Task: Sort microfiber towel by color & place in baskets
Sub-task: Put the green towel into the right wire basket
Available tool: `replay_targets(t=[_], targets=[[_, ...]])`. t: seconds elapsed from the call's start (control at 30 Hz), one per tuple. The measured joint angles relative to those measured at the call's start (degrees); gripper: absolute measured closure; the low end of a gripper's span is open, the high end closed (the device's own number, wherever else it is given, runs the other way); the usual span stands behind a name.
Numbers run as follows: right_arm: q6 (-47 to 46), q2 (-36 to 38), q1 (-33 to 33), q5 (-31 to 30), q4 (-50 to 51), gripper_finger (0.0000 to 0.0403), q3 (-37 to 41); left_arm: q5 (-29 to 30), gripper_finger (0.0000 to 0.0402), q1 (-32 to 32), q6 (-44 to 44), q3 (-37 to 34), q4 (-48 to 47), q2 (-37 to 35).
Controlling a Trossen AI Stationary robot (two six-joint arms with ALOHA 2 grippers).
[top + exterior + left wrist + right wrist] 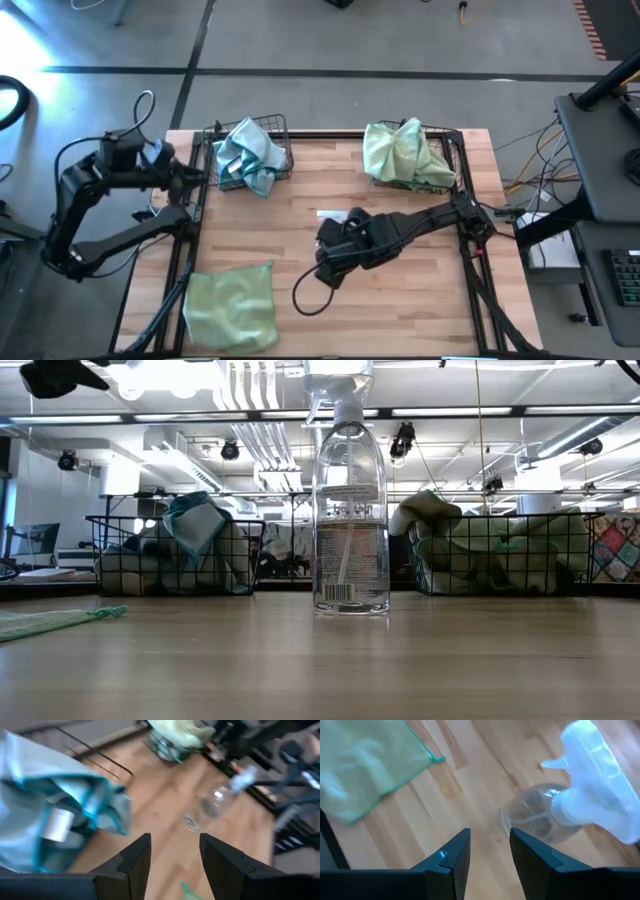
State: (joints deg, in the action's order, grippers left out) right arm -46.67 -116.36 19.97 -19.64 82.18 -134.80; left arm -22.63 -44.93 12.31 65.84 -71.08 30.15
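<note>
Two black wire-mesh baskets (250, 150) (440, 165) are seen, their heaped towels uncountable; one pale green towel (230, 305) lies flat on the tabletop (300, 240); both jaws are released.

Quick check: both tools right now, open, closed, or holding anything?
Left tool: open, empty, beside the blue-towel basket.
Right tool: open, empty, over the table near the spray bottle.

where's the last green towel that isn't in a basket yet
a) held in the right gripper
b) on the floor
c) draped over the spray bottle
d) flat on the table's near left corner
d: the loose green towel lies spread on the table at its near left corner, away from both baskets and touching neither gripper.
</note>
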Motion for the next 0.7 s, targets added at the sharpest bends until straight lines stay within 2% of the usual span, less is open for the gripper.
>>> replay_targets(t=[0.23, 0.33, 0.53, 0.7], targets=[[-0.25, 0.00, 0.15, 0.07, -1.98, 0.0268, 0.00, -9.17, 0.0248, 0.00, 4.29, -3.72, -1.16, -2.97], [-0.50, -0.02, 0.15, 0.09, -1.98, 0.0268, 0.00, -11.85, 0.0248, 0.00, 6.68, -6.65, 2.55, -4.65], [-0.80, -0.04, 0.13, 0.12, -1.98, 0.0268, 0.00, -18.10, 0.0248, 0.00, 12.80, -9.07, 17.35, -5.61], [-0.82, -0.09, 0.13, 0.34, -1.98, 0.0268, 0.00, -18.91, 0.0248, 0.58, 13.02, -6.98, 18.43, -2.50]])
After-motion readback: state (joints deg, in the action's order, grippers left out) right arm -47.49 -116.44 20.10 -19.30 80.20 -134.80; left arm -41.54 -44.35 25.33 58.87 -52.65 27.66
